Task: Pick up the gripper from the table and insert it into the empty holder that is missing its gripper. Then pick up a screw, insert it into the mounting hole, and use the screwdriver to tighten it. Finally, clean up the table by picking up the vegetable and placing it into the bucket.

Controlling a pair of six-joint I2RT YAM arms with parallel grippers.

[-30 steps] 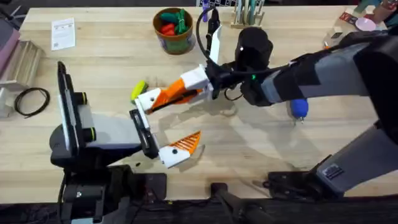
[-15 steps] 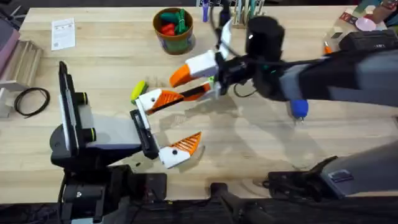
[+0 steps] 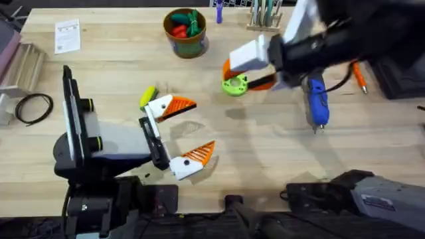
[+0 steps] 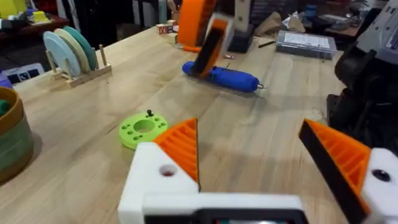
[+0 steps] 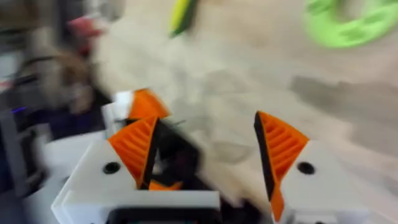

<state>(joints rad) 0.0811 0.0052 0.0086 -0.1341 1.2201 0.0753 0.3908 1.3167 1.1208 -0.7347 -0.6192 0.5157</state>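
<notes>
Right hand (image 5: 205, 118) spread wide by green disc (image 3: 234, 85). Best to lower dead-centre over the little screw (image 4: 149, 113) and pinch gently. Screwdriver (image 3: 317, 106) parked at disc's 3 o'clock.

A blue screwdriver (image 3: 317, 106) with a metal tip, a yellow-green vegetable (image 3: 147, 96), and a lime-green holed disc (image 3: 234, 85) are shown on pale wood. The bucket (image 3: 186, 31) is rimmed brown, patterned blue-green. Gripper fingers (image 4: 180, 149) are coloured white with ribbed orange pads.

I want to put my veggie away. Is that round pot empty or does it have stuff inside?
Not empty. The pot has red and green toy pieces inside, seen from above.
</notes>
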